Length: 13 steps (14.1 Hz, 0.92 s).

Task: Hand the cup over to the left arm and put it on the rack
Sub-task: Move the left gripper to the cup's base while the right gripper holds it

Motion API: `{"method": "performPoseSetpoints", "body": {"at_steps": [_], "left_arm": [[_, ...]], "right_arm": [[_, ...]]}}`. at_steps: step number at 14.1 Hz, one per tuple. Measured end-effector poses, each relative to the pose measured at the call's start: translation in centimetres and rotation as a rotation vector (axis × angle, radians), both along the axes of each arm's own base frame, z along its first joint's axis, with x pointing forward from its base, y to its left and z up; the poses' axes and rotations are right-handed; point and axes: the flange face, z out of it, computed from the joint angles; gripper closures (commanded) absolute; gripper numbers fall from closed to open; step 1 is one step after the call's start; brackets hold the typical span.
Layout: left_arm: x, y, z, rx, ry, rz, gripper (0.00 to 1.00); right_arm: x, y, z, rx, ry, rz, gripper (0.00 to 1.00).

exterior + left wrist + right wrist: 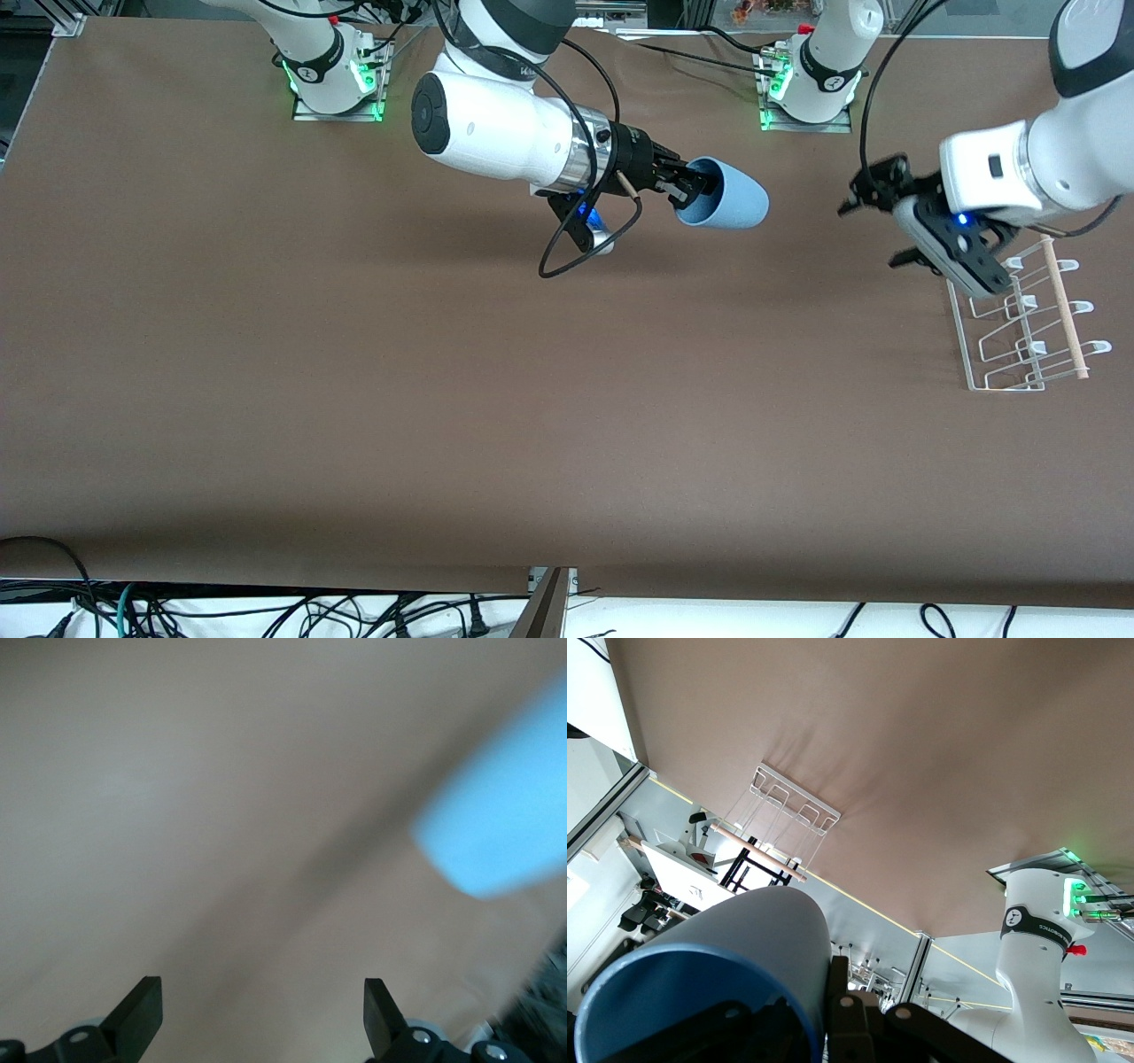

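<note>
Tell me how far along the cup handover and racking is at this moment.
Done: the right gripper is shut on the cup, held sideways in the air, base pointing toward the left gripper. In hand: the left gripper, open, faces the cup with a gap between them. Left: the handover itself and setting the cup on the rack, which holds nothing.

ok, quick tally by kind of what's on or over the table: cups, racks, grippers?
Cups: 1, the cup, light blue, held on its side by the right gripper above the table.
Racks: 1, the rack, white wire, at the left arm's end of the table.
Grippers: 2, the right gripper and the left gripper, open and empty, beside the rack.
Total: 4
</note>
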Motion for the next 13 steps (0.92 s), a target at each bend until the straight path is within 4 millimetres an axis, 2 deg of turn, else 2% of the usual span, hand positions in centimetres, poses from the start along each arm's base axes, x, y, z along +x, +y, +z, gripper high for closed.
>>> {"method": "performPoseSetpoints", "body": {"at_steps": [1,3,5,7,10,13], "left_arm": [[-0.7,-1.0,0.7,-0.048,-0.001,-0.052,0.00],[-2.0,-4.4,1.9,-0.132,-0.011,-0.133,0.00],[-3.2,-7.8,2.5,-0.175,-0.021,-0.209,0.00],[-3.6,-10.2,2.7,-0.207,-0.082,-0.315,0.00],[-2.9,-11.3,2.6,-0.253,-0.207,-0.457,0.00],[-2.2,-11.2,2.8,-0.263,-0.278,-0.483,0.00]], "right_arm": [[0.0,0.0,0.0,0.000,0.000,0.000,1.00],[-0.1,0.1,0.0,0.001,-0.001,-0.001,1.00],[-0.2,0.2,0.0,0.003,-0.004,-0.004,1.00],[-0.2,0.3,0.1,0.004,-0.007,-0.006,1.00],[-0.2,0.3,0.1,0.005,-0.008,-0.007,1.00],[-0.2,0.3,0.1,0.005,-0.008,-0.007,1.00]]}}
